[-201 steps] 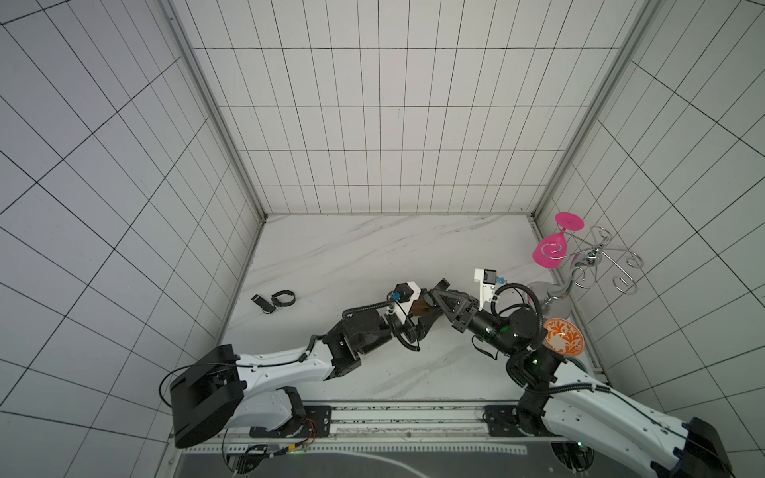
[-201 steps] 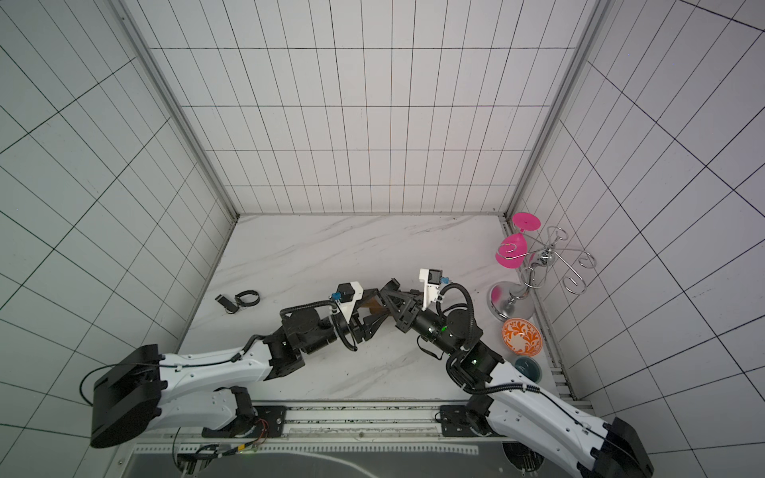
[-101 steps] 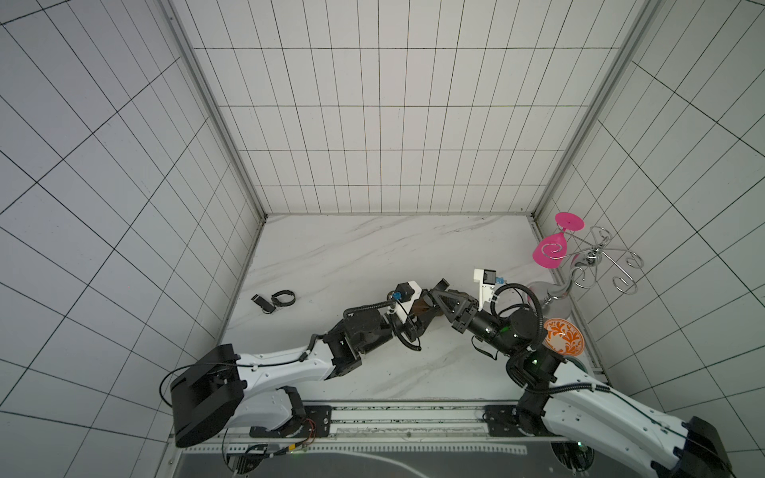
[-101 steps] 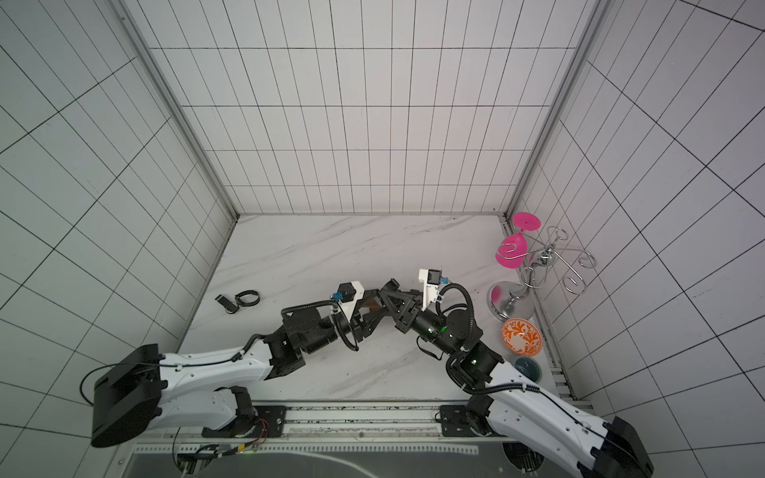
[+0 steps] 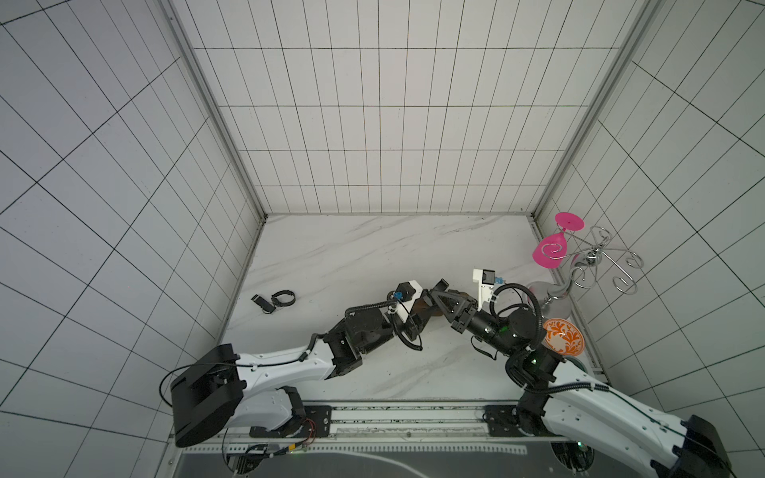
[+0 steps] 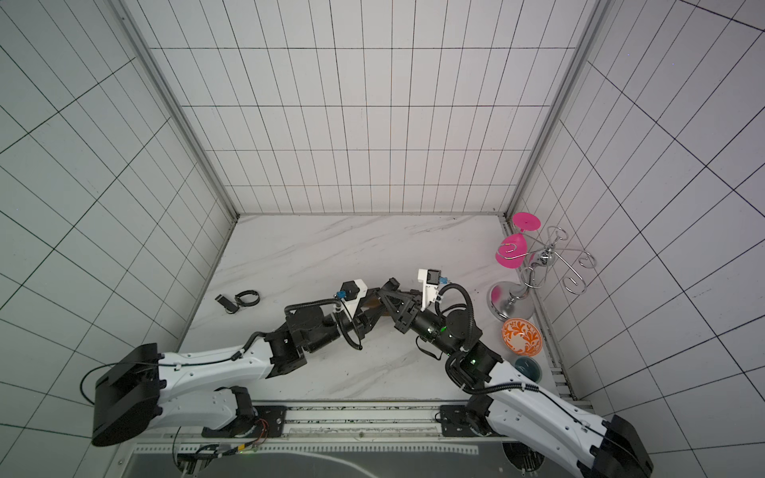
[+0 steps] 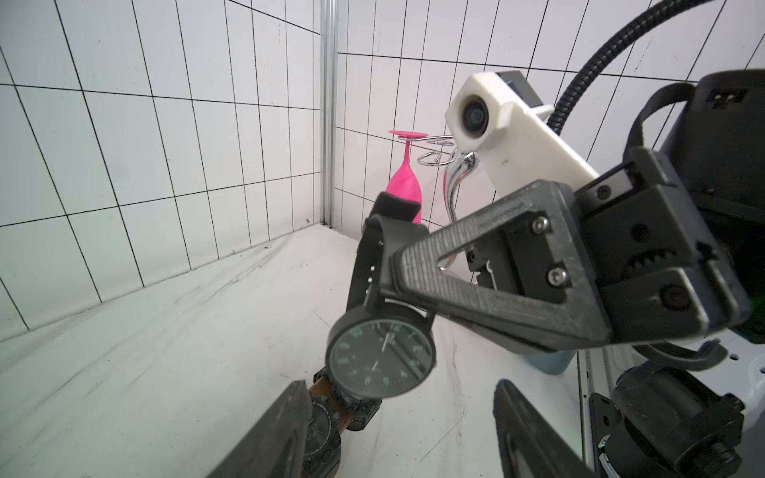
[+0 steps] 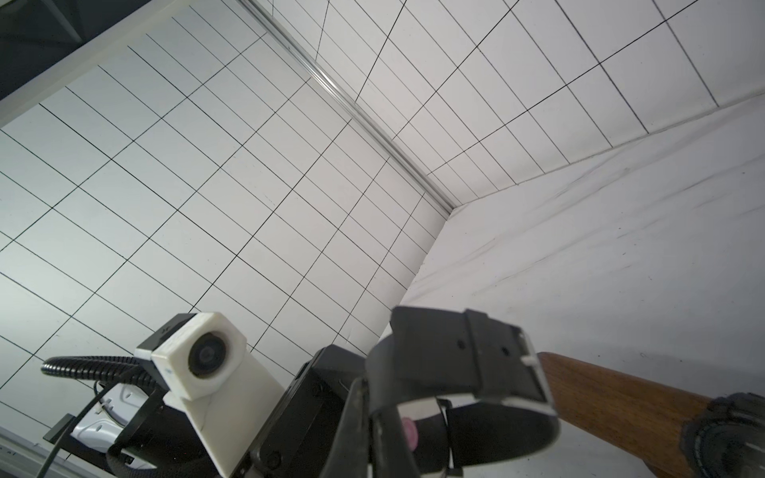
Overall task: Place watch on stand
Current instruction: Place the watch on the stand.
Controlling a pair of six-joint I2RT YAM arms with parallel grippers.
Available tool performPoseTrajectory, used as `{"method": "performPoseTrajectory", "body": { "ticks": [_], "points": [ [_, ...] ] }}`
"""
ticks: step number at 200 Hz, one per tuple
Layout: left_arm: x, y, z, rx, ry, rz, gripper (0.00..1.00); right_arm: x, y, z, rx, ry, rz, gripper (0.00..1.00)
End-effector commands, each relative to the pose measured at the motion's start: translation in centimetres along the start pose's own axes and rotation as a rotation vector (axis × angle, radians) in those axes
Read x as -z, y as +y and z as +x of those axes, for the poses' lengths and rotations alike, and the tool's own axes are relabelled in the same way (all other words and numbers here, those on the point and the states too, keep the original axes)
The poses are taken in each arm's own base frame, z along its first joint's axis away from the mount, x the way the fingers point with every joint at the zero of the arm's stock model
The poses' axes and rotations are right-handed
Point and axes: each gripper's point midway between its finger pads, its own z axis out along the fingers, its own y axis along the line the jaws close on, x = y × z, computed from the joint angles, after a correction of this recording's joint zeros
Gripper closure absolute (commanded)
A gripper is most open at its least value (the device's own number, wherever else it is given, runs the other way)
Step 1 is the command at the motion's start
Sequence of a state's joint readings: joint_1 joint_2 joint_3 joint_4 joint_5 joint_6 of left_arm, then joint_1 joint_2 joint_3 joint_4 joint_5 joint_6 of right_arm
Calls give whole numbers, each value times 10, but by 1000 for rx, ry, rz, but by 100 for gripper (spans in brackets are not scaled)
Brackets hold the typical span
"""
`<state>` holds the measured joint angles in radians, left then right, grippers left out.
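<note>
**Watch [image 7: 381, 360] hanging at the end of the stand [image 8: 612, 405]**

Right pincer [image 7: 410, 294] is showing jaws part-way apart with the black strap [image 7: 364, 256] lying between them, watch dangling there; left pincer [image 7: 399, 389] is sitting open at the stand

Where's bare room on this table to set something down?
Free: the far half, from the back wall to the stand. Crowded: around the stand, and the right edge with the rack, pink glass and orange bowl.
</note>
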<state>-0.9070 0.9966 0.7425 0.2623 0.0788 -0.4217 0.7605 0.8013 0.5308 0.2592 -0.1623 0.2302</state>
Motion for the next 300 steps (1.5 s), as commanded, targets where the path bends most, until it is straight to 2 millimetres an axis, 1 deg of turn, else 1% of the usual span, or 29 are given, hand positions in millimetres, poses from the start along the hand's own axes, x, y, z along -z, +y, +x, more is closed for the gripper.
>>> {"method": "performPoseTrajectory", "body": {
  "ticks": [1, 18, 32, 47, 66, 98, 111, 147, 176, 209, 235, 250, 278, 300],
  "points": [
    [3, 1, -24, 103, -107, -17, 100, 9, 5, -8, 52, -152, 1, 50],
    [1, 1, -23, 180, -127, -2, 100, 15, 13, -13, 79, -241, -12, 48],
    [-3, -2, -20, 203, -123, 17, 100, 15, 16, -14, 99, -268, -14, 48],
    [-8, -2, -15, 185, -96, 2, 100, 15, 20, -19, 100, -277, -31, 48],
    [-13, -4, -7, 156, -57, 14, 100, 17, 36, -25, 112, -280, -108, 50],
    [-18, -12, 6, 80, 11, 66, 100, 19, 55, -24, 141, -222, -209, 53],
    [-18, -20, 10, 53, 40, 113, 100, 19, 59, -23, 144, -203, -230, 54],
    [-19, -39, 23, 5, 123, 224, 100, 23, 62, -25, 151, -197, -246, 56],
    [-19, -47, 33, -8, 172, 273, 100, 23, 63, -26, 165, -193, -246, 57],
    [-18, -44, 41, -30, 216, 265, 100, 27, 61, -28, 187, -198, -228, 57],
    [-15, -33, 38, -29, 219, 230, 100, 30, 55, -28, 209, -191, -187, 57],
    [-13, -30, 37, -34, 219, 224, 100, 31, 53, -27, 216, -193, -179, 56],
    [-12, -32, 39, -45, 231, 232, 100, 34, 64, -29, 228, -204, -240, 55],
    [-12, -34, 42, -46, 244, 249, 100, 34, 69, -31, 233, -213, -266, 56]
  ]
}}
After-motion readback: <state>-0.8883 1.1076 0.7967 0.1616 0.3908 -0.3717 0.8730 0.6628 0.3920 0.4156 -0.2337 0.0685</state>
